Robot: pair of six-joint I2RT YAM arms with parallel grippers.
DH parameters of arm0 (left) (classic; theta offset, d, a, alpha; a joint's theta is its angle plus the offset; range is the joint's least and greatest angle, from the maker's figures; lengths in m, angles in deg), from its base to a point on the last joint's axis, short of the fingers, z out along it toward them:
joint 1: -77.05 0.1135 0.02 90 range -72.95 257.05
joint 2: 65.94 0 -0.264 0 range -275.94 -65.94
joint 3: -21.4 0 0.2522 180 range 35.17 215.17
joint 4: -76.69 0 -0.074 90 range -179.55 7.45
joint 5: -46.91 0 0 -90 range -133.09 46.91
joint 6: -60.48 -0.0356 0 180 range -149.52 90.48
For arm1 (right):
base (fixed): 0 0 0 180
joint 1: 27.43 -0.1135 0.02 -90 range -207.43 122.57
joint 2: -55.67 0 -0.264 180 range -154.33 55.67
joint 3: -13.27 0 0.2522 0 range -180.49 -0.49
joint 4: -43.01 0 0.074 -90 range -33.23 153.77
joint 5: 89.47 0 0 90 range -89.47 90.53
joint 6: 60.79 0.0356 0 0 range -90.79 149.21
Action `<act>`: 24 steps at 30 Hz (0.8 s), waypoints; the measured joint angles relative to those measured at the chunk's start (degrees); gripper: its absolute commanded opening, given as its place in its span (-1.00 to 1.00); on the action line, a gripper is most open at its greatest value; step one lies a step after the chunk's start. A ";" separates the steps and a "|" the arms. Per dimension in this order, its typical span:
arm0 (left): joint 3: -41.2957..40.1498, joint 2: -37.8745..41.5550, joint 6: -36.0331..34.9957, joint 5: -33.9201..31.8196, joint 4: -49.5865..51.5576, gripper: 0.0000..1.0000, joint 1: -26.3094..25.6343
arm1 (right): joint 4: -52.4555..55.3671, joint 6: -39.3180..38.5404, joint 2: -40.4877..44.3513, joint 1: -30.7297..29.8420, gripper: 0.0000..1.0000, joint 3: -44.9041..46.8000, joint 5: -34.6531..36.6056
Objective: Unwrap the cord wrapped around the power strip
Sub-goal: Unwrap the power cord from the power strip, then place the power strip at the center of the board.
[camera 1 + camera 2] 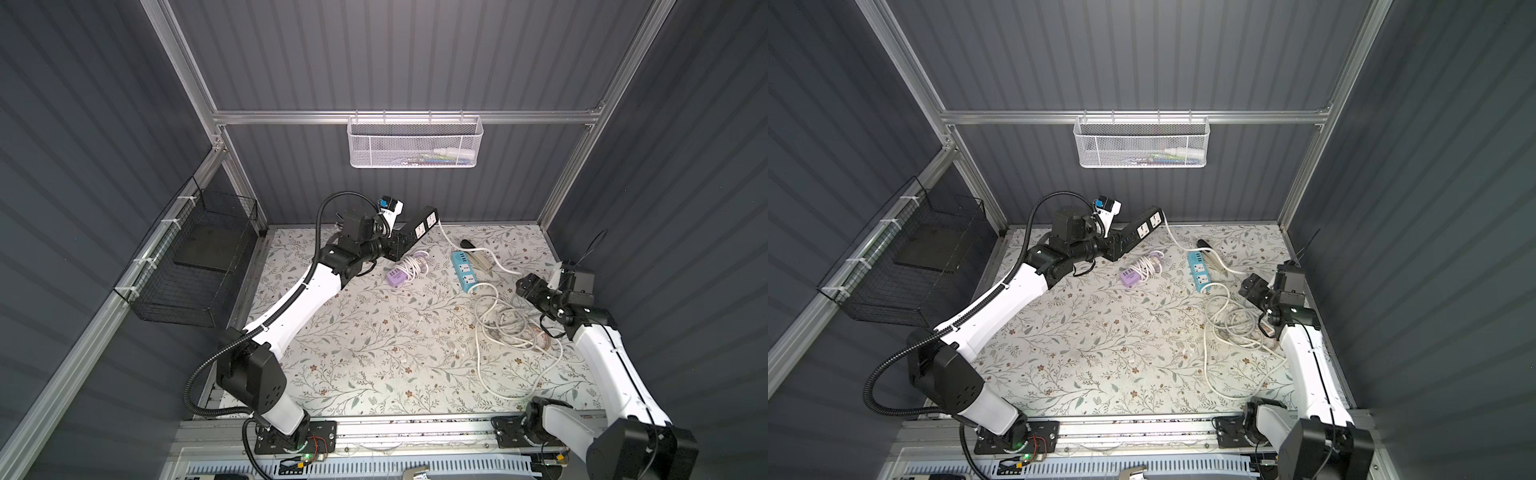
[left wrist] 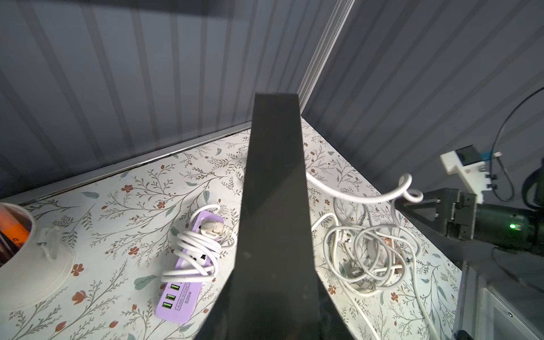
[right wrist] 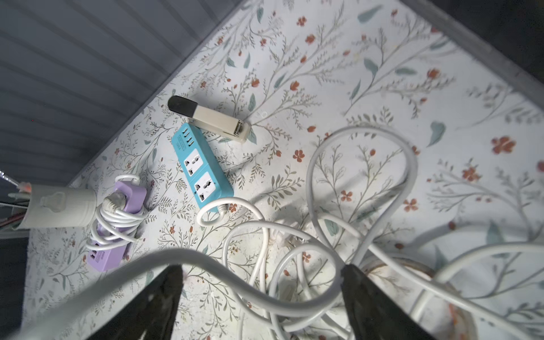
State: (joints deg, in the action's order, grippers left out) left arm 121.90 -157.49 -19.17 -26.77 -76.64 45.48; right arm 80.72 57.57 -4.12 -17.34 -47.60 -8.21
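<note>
on the left wall hangs a black wire basket (image 1: 191, 270). right of it, at the far left of the counter (image 1: 353, 357), the left gripper (image 1: 400, 244) is clamped on the lower end of the black power strip (image 1: 422, 226). the strip is lifted clear of the counter and slants up toward the far wall, two white sockets showing. no turns of cord show around its body. its white cord (image 1: 451, 243) leaves the raised end and runs down to the right. any writing on this strip is too small to read.

just near of it lies a purple power strip (image 2: 184, 282) with its own white cord wound round it. its label reads "4usb socket s204" beside three green usb ports. a white mesh basket (image 1: 413, 141) hangs on the far wall.

further right lies a blue power strip (image 3: 201, 167); the print by its usb ports is unreadable. a beige and black stapler (image 3: 212, 117) sits just beside it. loose white loops (image 1: 505, 328) are heaped near right. over them is the right gripper (image 3: 262, 273), fingers spread wide, with a stretch of white cord crossing the gap unpinched.
</note>
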 measured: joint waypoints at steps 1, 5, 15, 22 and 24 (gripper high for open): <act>0.15 0.00 -0.15 -0.15 0.20 -1.00 0.00 | 0.74 0.00 0.68 -0.02 0.88 -0.74 -0.04; 1.05 -0.04 -0.74 -0.66 1.31 -1.00 0.00 | 1.92 -0.35 2.14 -0.46 0.97 -1.68 -0.35; 6.36 -3.80 -2.73 0.39 6.99 -1.00 -1.18 | -2.86 -11.28 5.57 -12.85 0.98 -8.63 -4.94; 11.39 -5.14 -4.48 4.76 13.05 -1.00 -1.36 | -8.79 -23.85 1.36 -21.46 0.99 -13.86 -6.14; 13.49 -5.42 -5.31 6.29 15.08 -1.00 -1.36 | -10.25 -28.83 0.00 -24.28 0.98 -14.03 -5.29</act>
State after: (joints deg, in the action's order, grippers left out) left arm 135.39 -162.91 -24.48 -20.48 -61.56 44.12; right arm 70.47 28.74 -4.12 -41.62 -61.63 -13.50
